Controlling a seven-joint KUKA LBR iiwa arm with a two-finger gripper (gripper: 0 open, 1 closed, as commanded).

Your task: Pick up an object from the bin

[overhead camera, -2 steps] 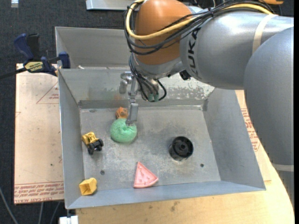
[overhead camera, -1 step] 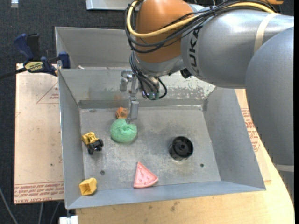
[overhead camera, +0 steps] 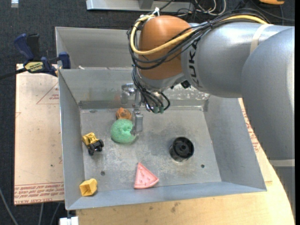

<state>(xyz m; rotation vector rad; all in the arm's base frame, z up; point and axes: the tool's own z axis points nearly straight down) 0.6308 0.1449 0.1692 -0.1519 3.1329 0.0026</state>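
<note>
6 loose things lie in the grey bin (overhead camera: 70,108): a green lump (overhead camera: 123,131) mid-left, a black round part (overhead camera: 181,148), a pink wedge (overhead camera: 144,177), a yellow toy truck (overhead camera: 92,142), a yellow block (overhead camera: 88,187), an orange bit (overhead camera: 123,113). The gripper (overhead camera: 138,122) hangs at the lump's right edge, arm (overhead camera: 234,55) reaching from the right; its opening cannot be told.

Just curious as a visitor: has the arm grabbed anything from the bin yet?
Nothing looks lifted yet. The gripper is down at the right edge of the green lump, beside a small orange thing. Grasping and lifting remain; the pink wedge and black ring lie untouched.
</note>
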